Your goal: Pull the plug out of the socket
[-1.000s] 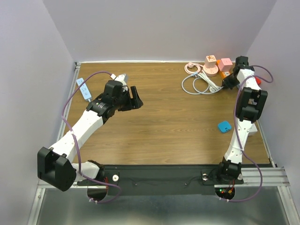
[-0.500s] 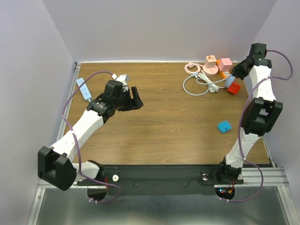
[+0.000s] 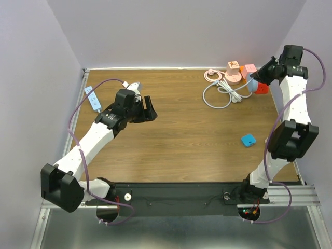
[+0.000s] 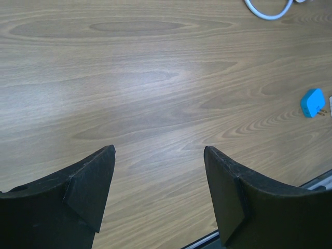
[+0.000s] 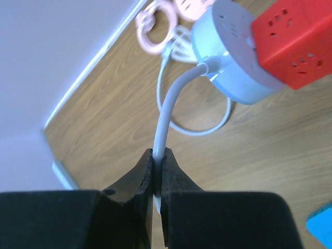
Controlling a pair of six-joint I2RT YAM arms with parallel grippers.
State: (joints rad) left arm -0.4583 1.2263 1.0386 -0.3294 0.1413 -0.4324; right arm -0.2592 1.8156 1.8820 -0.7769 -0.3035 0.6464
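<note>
Two hands: R hand [image 5: 157,158] clamped on white cable [image 5: 170,106], tail hidden; L hand [image 4: 158,155] wide, empty.

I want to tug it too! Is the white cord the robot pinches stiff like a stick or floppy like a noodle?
Probably floppy: the white cord bends in a curve above the right gripper, and white loops lie on the table. A pull likely drags the round blue socket it joins. It looks smooth, so it might slip.

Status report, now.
Left gripper open, holding nothing. Right gripper shut on white cable running into blue round socket, red cube against it. Pink coil close behind.
</note>
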